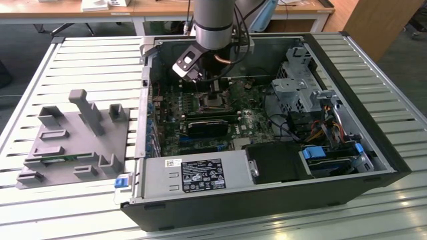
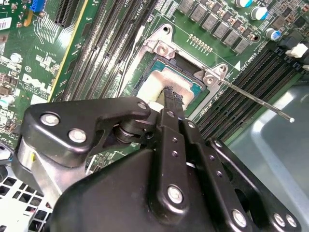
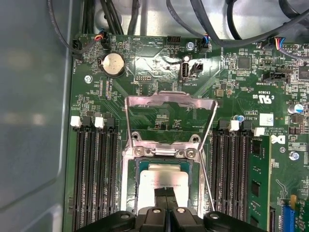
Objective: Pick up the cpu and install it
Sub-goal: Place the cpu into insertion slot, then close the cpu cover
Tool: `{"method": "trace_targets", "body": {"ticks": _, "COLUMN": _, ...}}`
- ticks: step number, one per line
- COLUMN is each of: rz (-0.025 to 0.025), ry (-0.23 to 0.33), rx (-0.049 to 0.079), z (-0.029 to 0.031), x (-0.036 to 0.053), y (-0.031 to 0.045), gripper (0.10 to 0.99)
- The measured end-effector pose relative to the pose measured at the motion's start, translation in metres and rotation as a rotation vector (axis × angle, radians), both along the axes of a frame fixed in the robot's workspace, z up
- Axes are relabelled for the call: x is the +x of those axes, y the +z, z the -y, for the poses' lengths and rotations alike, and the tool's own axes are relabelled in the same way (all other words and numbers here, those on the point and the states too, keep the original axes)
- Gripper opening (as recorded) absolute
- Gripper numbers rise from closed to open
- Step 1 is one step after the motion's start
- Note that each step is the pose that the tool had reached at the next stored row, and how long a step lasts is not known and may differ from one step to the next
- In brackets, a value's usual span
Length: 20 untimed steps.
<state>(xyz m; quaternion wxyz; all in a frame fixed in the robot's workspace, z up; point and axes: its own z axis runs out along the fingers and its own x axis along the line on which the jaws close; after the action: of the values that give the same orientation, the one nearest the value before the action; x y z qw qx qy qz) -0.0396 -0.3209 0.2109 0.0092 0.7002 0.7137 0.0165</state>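
Observation:
The cpu (image 3: 161, 178) lies flat in the motherboard socket (image 3: 129, 193), silver top up with a pale rim around it; it also appears in the second wrist view (image 2: 155, 81). The socket's metal load frame (image 3: 169, 99) stands swung open behind it, and the thin lever (image 2: 260, 99) sticks out to one side. My gripper (image 3: 165, 192) hangs straight over the chip, its black fingers (image 2: 170, 104) pressed together with the tips at or just above the silver top. In the exterior view the gripper (image 1: 215, 93) reaches down into the open case over the socket (image 1: 215, 102).
The open computer case (image 1: 373, 165) walls in the board on all sides. Memory slots (image 3: 91, 179) flank the socket, with a green memory stick (image 3: 256, 179) in one. A drive cage (image 1: 297, 80), cables (image 1: 320, 125) and power supply (image 1: 193, 175) crowd the case. A grey fixture (image 1: 73, 140) sits on the exterior view's left.

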Motion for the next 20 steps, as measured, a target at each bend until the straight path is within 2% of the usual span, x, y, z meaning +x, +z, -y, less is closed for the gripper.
{"method": "trace_targets", "body": {"ticks": 20, "rz": -0.0005, "ry": -0.004, "rx": 0.0, "z": 0.0, "x": 0.0, "y": 0.0127, "gripper": 0.106}}
